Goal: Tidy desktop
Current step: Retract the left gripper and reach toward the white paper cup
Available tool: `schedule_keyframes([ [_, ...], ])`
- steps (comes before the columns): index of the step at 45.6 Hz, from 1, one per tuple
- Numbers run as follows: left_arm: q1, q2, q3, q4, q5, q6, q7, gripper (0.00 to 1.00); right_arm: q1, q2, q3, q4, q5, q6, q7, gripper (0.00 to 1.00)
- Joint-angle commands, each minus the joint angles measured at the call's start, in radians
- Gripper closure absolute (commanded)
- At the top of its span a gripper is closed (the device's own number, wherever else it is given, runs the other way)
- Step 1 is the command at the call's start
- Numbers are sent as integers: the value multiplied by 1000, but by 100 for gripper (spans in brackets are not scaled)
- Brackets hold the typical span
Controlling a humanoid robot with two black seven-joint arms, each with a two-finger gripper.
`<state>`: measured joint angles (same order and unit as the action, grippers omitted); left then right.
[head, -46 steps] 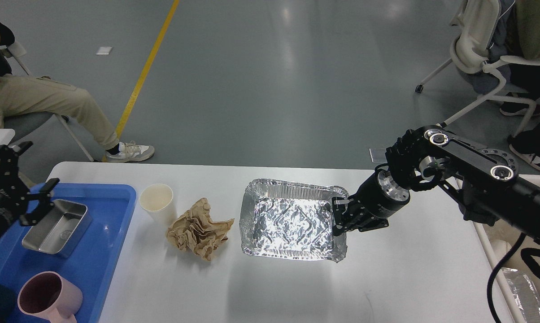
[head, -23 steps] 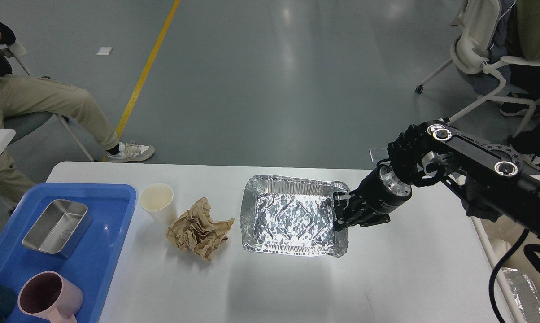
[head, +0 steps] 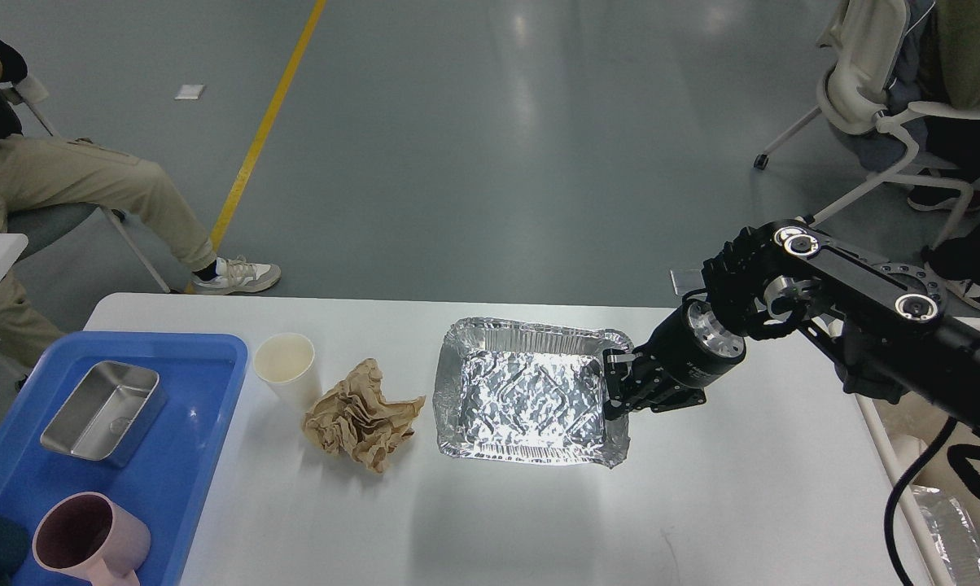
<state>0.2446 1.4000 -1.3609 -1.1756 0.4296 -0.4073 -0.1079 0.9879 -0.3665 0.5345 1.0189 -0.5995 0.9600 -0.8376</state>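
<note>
A crinkled foil tray (head: 531, 399) hangs above the white desktop near its middle. My right gripper (head: 616, 387) comes in from the right and is shut on the tray's right rim. The tray is well raised, with a shadow under its near edge. A cream paper cup (head: 285, 362) stands upright left of the tray. A crumpled ball of brown paper (head: 360, 415) lies between the cup and the tray. My left gripper is out of view.
A blue plastic tray (head: 197, 456) at the left edge holds a steel box (head: 103, 411) and a pink mug (head: 83, 541). A cream bin (head: 897, 480) with foil inside stands off the table's right edge. People sit on chairs at far left and far right.
My left gripper has pulled back out of view from over the blue tray. My right gripper has drawn the foil tray slightly up and away from me.
</note>
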Motion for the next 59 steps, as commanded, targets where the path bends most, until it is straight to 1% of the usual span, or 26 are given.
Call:
schedule_keyframes([
  [1,-8,-59,-4,10,1,1,-24,3,2,3,4,-3,-5,0,0,100],
  [5,-24,-88,-4,22,-3,15,-18,3,-2,1,4,-5,-5,0,0,100],
  [9,-77,-122,9,65,-3,15,-24,3,-5,-2,4,-5,-5,0,0,100],
  [15,-100,-128,17,99,49,-33,-30,3,-8,-2,4,-5,-5,0,0,100],
  [17,-111,-133,14,111,110,-50,-50,3,-8,-3,4,-5,-5,0,0,100],
  [21,-194,-150,16,123,331,-57,-131,3,-8,-3,4,-5,-5,0,0,100],
  [23,-246,-174,22,125,458,-61,-159,3,-8,-3,5,-3,-5,0,0,100],
  [29,-399,-262,100,165,796,-65,-193,3,-8,-2,15,-3,-5,0,0,100],
  [35,-568,-335,271,235,1030,-64,-251,3,-8,1,15,-3,-5,0,2,100],
  [37,-638,-364,340,275,1098,-57,-263,3,-8,0,15,-2,-5,0,0,100],
  [38,-695,-390,397,307,1138,-56,-269,3,-8,0,15,-3,-5,0,0,100],
  [42,-835,-453,532,382,1210,-42,-274,3,-8,-3,15,-3,-5,0,2,100],
  [46,-947,-496,678,416,1242,-2,-277,3,-11,-3,27,-3,-3,0,2,100],
  [48,-998,-515,752,419,1246,30,-291,3,-12,-3,28,3,-3,0,2,100],
  [50,-1041,-533,824,419,1250,68,-314,4,-14,-2,30,1,-3,0,2,100],
  [53,-1094,-564,940,421,1262,117,-341,9,-14,1,30,1,-3,0,2,100],
  [56,-1146,-595,1063,428,1288,153,-348,16,-14,3,30,-2,-3,0,2,100],
  [59,-1191,-627,1178,448,1301,168,-349,23,-14,8,30,-2,-3,0,3,100],
])
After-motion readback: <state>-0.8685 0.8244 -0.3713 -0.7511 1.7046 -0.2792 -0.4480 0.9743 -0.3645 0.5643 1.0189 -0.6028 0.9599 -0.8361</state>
